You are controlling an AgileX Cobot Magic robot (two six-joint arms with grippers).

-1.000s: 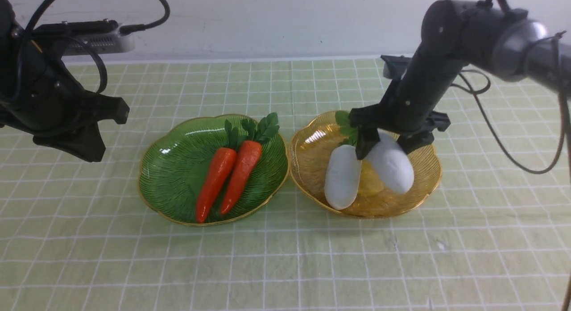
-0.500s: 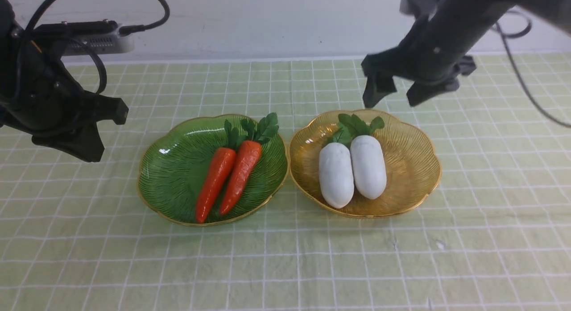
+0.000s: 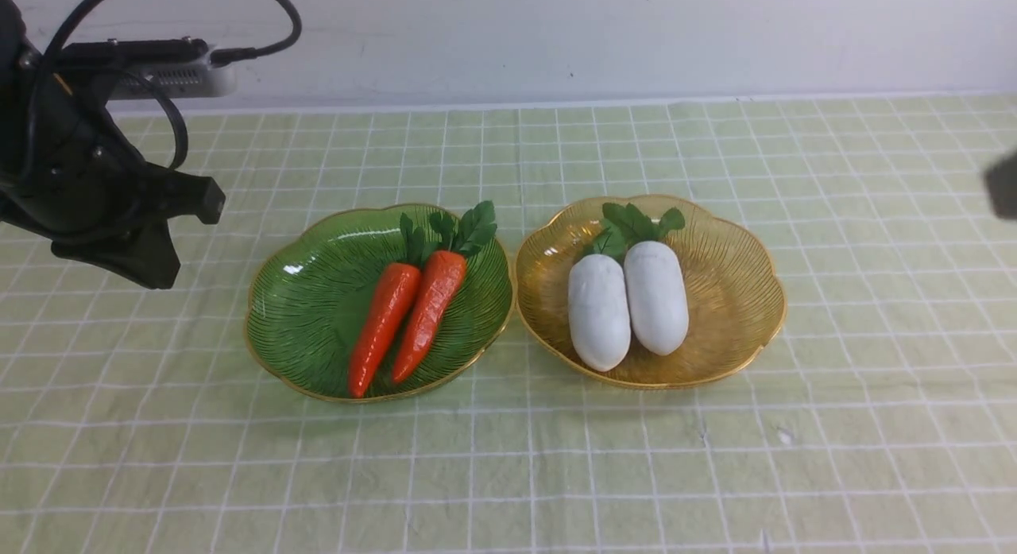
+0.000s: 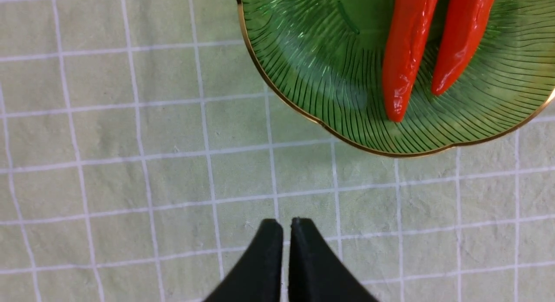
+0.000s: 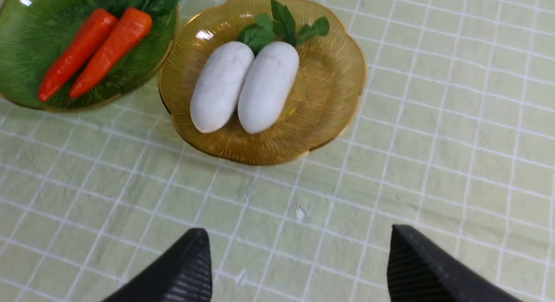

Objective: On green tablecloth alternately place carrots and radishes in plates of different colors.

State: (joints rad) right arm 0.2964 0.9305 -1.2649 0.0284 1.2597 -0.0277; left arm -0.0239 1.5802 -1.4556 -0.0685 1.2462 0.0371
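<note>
Here: left tool (image 4: 286,222) pinched tight, empty; right tool (image 5: 299,229) spread wide, empty.

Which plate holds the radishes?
The amber plate, on the robot's right, holds both radishes; the green plate beside it holds the two carrots.

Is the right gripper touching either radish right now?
Apart. The right wrist view shows the right gripper open above the green tablecloth, with a clear stretch of cloth between its fingers and the amber plate holding the radishes.
</note>
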